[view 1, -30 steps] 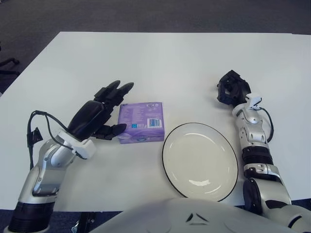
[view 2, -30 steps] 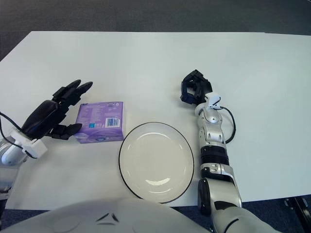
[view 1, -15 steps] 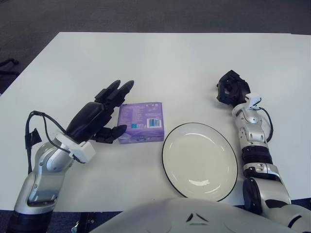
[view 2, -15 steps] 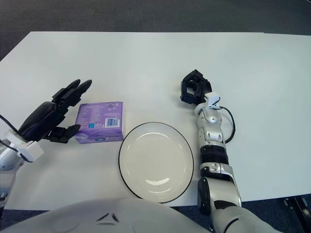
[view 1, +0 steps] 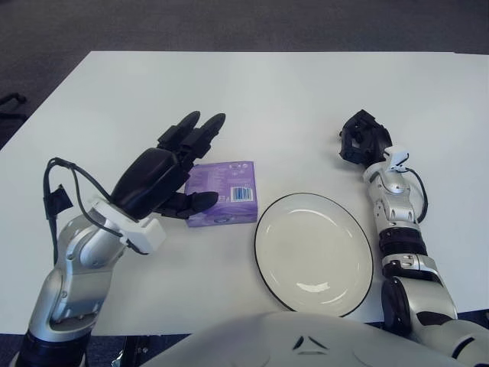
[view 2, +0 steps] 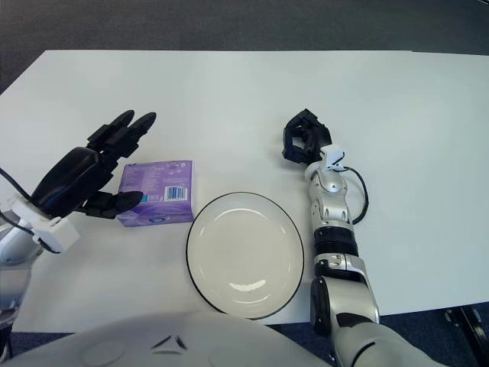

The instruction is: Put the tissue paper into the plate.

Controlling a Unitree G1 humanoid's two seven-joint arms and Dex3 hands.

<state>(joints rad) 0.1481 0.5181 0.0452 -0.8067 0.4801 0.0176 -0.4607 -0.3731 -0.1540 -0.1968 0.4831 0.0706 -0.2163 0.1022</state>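
Left robot hand (view 1: 172,168) open over the tissue pack (view 1: 223,192), thumb at its near edge (pre-grasp, not gripping). Plate (view 1: 315,253) beside it; right robot hand (view 1: 362,142) curled, idle.

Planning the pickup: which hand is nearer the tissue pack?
Left. The left hand is open right at the tissue pack's left edge; the right hand shows beyond the plate, farther right.

purple tissue pack (view 1: 225,191), barcode label visible, print too small to read
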